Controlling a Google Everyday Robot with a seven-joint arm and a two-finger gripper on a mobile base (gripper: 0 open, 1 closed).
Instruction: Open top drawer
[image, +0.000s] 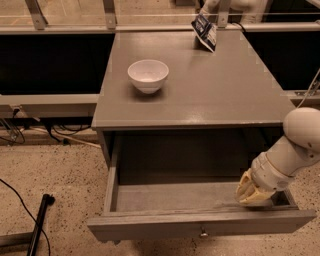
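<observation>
under the grey counter (200, 95) top, the top drawer (175, 197) stands pulled well out, its grey inside showing and its small knob (203, 233) at the front. the tool (254, 191) sits inside the drawer's right front corner, just behind the front panel; i cannot tell how open it is or whether it grips anything. the opening looks all but done, so the next move is likely lifting the tool clear. 1 white bowl (148, 75) and 1 packet (205, 31) rest on top.
</observation>
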